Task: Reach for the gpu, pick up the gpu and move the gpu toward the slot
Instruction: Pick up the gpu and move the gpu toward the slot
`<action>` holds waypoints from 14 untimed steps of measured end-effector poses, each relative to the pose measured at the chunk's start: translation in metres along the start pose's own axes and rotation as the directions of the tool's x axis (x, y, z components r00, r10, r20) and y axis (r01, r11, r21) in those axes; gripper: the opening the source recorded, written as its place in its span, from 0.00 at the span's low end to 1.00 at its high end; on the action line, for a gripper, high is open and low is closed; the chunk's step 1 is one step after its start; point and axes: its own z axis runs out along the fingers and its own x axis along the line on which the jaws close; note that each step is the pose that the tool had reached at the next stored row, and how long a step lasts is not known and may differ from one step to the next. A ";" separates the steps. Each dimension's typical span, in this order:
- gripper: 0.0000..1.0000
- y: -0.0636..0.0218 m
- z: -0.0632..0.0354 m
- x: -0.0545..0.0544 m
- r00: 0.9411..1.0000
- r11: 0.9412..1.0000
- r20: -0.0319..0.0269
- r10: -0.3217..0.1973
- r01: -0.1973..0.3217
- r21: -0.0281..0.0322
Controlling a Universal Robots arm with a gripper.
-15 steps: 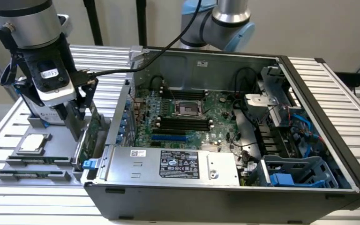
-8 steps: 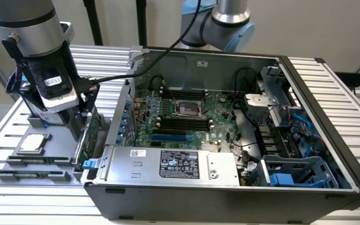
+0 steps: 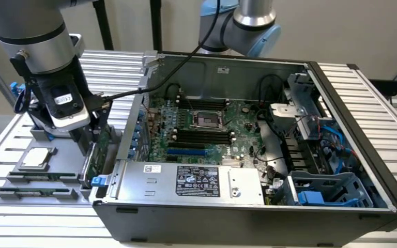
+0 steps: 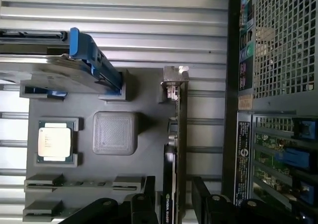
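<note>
**A:** What sits in the grey tray (image 4: pixel 144 105)?

**B:** The gpu (image 3: pixel 100 155) stands on edge in a slot on the tray's side nearest the computer case (image 3: pixel 254 227). A processor chip (image 4: pixel 56 141) lies flat in a square pocket. Two memory sticks (image 3: pixel 41 178) lie in slots, and a drive with blue rails (image 4: pixel 59 72) is there too.

**A:** Any room around the card?

**B:** Little sideways, since the case wall is just beside it. Above it is open. The case has no lid, so the motherboard (image 3: pixel 205 134) is bare. Tray and case share the slatted bench (image 3: pixel 33 227).

**A:** And the arm?

**B:** It points straight down over the tray. The pincer (image 4: pixel 175 182) is spread, one finger each side of the card, with a small gap on both sides.
</note>
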 end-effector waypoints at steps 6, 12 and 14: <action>0.42 -0.0003 0.0109 0.001 1.000 1.000 0.007 0.000 0.000 0.000; 0.42 -0.0003 0.0218 0.005 1.000 1.000 0.020 -0.001 0.001 0.001; 0.42 -0.0001 0.0253 0.006 1.000 1.000 0.025 -0.001 0.001 0.001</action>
